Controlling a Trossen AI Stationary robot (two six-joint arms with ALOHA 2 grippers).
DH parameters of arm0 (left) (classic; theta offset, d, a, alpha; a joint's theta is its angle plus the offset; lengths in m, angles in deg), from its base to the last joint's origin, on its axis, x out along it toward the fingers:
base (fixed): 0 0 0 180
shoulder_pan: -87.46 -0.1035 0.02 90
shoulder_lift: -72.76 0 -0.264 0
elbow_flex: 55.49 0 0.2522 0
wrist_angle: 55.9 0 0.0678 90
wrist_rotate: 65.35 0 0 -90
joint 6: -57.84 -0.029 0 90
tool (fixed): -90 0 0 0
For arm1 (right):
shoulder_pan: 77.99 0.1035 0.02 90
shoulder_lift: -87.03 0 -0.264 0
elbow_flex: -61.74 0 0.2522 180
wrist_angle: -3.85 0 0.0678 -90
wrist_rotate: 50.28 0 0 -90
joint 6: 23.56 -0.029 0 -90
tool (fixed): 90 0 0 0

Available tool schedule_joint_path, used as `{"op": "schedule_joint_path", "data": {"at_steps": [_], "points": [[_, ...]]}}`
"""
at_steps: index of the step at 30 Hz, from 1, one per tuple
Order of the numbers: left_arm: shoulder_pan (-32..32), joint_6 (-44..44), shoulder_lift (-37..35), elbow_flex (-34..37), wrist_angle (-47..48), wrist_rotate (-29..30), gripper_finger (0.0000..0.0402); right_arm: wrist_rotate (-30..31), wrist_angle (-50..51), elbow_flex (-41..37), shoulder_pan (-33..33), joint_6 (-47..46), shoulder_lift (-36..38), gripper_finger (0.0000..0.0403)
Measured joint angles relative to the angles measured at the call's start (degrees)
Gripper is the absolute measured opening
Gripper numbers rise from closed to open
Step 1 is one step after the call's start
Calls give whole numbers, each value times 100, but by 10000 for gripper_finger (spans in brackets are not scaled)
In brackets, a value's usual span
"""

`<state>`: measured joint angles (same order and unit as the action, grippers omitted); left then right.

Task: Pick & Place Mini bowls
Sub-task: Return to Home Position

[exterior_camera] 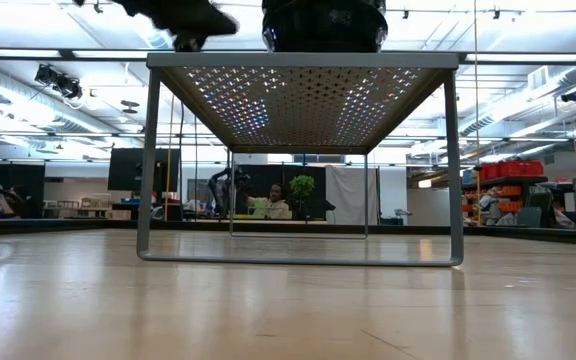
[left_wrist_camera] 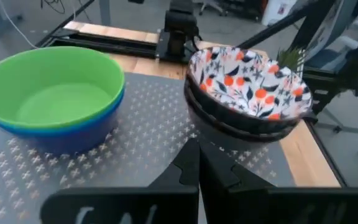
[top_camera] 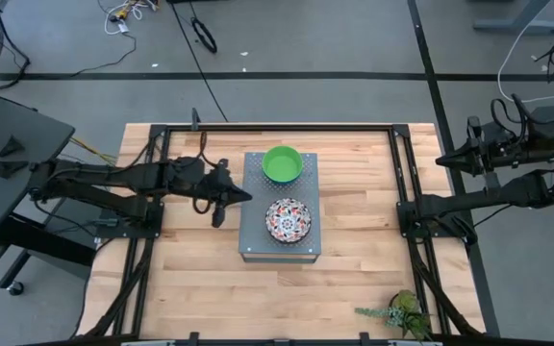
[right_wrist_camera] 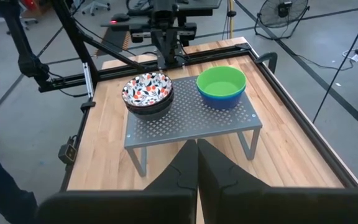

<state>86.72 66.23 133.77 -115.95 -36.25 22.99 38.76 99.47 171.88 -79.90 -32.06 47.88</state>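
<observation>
- Clock set on the high view and centred on the shelf, with 12 at the table's far edge.
- 5 o'clock, nearest you: a small plant at the corner of the table.
- Mid-table: the shelf is a grey perforated plate on legs, and you see its underside in the low view.
- Shelf, 6 o'clock half: the patterned bowl sits upright on top of a stack. The sides beneath it read dark, and you cannot count them.
- 9 o'clock: the left gripper is just beside the shelf's edge and points across it between the two stacks. In the low view it sits above the shelf top. Its fingers are pressed together, tip to tip.
- 3 o'clock: the right gripper hangs at the table's edge, well apart from the shelf and facing it. Its fingers are likewise pressed together.
- Shelf, 12 o'clock half: the green bowl is nested in the blue bowl. Only the blue wall shows under the green rim.
- The two stacks stand near each other without touching.
- Farthest, low view: a person sits in the room beyond the shelf legs.
</observation>
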Motion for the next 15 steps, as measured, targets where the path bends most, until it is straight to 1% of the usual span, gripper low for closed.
{"op": "schedule_joint_path", "data": {"at_steps": [3, 5, 8, 15], "points": [[-111, -5, -226, 317, -328, -45, 0, 1, -2, -1, 1, 0, 0, 3], [-219, -7, -417, 562, -335, -137, 0, 1, -2, 0, 0, 0, 2, 3], [-296, -7, -732, 940, -617, -206, 0, 1, -2, 0, 0, 0, 2, 3], [-294, -82, -1445, 1826, -1491, -202, 0, 1, -2, 0, 0, 0, 0, 3]]}}
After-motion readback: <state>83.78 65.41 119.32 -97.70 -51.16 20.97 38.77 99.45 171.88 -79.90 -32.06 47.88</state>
